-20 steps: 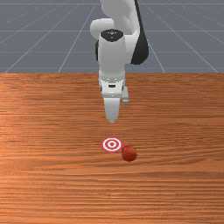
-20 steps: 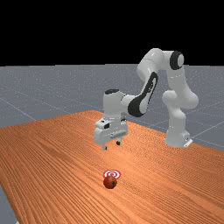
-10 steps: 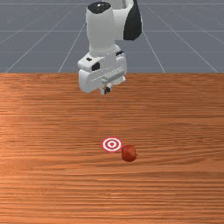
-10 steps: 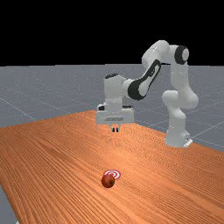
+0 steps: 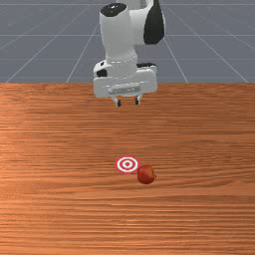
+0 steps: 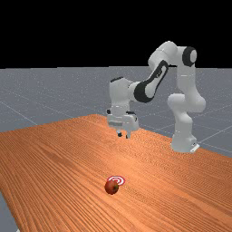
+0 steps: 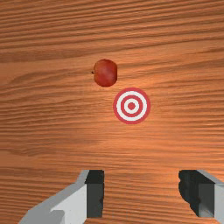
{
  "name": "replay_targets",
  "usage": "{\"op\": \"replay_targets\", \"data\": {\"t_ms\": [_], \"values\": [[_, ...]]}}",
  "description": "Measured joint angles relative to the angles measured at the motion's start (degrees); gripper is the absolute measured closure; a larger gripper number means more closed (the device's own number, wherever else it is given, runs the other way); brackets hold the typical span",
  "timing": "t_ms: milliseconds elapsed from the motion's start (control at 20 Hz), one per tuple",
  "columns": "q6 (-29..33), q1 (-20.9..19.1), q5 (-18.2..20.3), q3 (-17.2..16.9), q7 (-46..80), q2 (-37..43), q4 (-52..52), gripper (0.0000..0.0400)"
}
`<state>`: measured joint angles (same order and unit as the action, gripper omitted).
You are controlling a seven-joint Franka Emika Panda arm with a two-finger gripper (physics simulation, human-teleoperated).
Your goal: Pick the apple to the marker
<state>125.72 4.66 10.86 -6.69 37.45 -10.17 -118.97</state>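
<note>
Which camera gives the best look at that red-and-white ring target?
The wrist view: the target looks whole and round there, seen from above, apart from the apple. The front view shows its rings smaller and slightly flattened. The far view shows it at a low slant, partly hidden behind the apple.

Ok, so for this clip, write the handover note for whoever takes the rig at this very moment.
Tool: open, holding nothing, raised above the table, on the arm's side of the marker.
Apple: on the table, just off the marker, toward the front view's right and nearer that camera.
Done: no grasp, and the apple is not on the marker.
Left: probably bring the tool over the apple, lower, close on it, lift, then set it on the marker.
</note>
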Motion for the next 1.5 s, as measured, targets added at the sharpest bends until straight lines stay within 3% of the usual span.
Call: {"op": "replay_targets", "data": {"t_ms": [100, 250, 450, 650, 1150, 1500], "values": [[3.0, 2.1, 0.5, 2.0, 0.6, -1.8, 0.6, 0.0054], [12.4, 4.1, 2.2, 4.0, 0.3, -8.2, 2.7, 0.0012], [16.8, 4.0, 3.8, 4.8, 0.1, -19.1, 9.8, 0.0002], [17.0, 2.3, 4.2, 3.4, 1.6, -28.6, 18.6, 0.0000], [18.1, 2.7, 4.6, 3.5, 3.4, -33.6, 22.5, 0.0000], [22.1, 7.4, 1.7, 1.3, 6.5, -35.2, 22.5, 0.0000]]}}
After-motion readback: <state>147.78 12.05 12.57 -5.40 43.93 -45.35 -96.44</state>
